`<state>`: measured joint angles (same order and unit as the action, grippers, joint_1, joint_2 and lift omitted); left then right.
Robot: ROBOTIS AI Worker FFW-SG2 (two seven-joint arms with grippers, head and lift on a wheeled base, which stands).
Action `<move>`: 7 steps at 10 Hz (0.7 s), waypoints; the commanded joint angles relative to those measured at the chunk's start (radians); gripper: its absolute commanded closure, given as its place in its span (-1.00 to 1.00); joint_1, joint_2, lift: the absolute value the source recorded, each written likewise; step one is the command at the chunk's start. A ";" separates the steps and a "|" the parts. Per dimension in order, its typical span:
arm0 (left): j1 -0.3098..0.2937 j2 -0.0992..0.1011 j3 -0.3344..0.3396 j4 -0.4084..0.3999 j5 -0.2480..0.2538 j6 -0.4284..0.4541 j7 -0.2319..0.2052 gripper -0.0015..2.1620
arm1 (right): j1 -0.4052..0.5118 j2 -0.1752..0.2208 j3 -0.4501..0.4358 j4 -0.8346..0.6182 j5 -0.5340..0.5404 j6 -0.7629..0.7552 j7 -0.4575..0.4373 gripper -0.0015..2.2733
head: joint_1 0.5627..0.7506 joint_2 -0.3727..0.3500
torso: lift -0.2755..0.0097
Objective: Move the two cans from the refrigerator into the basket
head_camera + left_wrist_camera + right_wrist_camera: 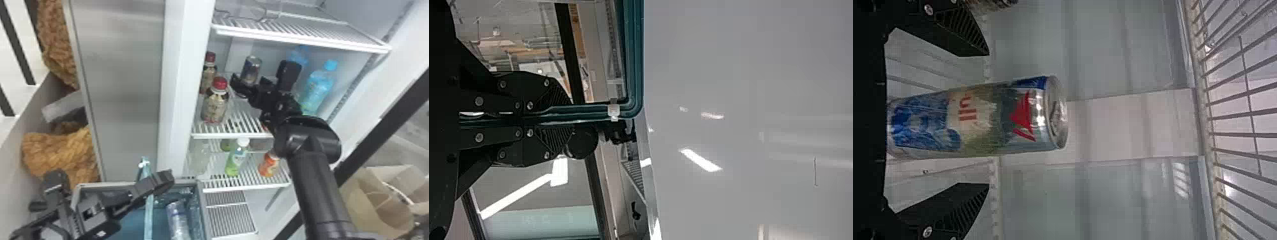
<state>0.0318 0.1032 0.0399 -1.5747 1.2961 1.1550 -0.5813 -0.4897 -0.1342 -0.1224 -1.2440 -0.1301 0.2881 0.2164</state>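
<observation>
While the remaining can [978, 117] is standing upright towards the rear edge of its shelf [236, 135], the right gripper [988, 119] is straddling it, fingers wide, with a gap on each side. Doing this step well is meaning keeping the can midway, closing evenly and squeezing just enough to hold without denting its thin wall. Lifting only slightly is probably wise, since the upper shelf [300, 40] is hanging above; the base must be clearing the slats before any drawing out over the front edge. Nearer the front left corner, a red-capped bottle [214, 107] is waiting to be knocked, so a straight, slow withdrawal is looking safest. Beyond the refrigerator, the left gripper [570, 116] is clamping the handle [594, 111] of the basket [188, 182], usefully steadying it; what is looking like the other can [178, 220] is resting inside, near the right edge.
</observation>
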 commanded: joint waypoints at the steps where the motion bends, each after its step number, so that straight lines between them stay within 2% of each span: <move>1: 0.000 0.000 0.000 0.000 0.000 0.001 0.000 0.10 | -0.023 -0.007 0.021 0.025 0.004 -0.001 -0.002 -0.91 | -0.16 -0.76 | 0.72; 4: -0.002 0.000 0.000 0.003 0.000 -0.001 0.001 0.10 | -0.040 -0.008 0.023 0.052 0.002 -0.001 -0.003 -0.87 | -0.24 -0.75 | 0.72; 5: -0.002 0.000 0.000 0.003 0.000 -0.001 0.000 0.10 | -0.040 -0.008 0.023 0.060 -0.002 0.001 -0.002 -0.78 | -0.23 -0.75 | 0.72; 7: -0.002 0.000 0.000 0.003 0.000 -0.001 0.001 0.10 | -0.048 -0.010 0.025 0.062 0.006 0.019 -0.003 -0.11 | -0.18 -0.75 | 0.72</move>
<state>0.0294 0.1027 0.0400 -1.5720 1.2962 1.1535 -0.5799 -0.5354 -0.1433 -0.0992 -1.1821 -0.1270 0.3035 0.2146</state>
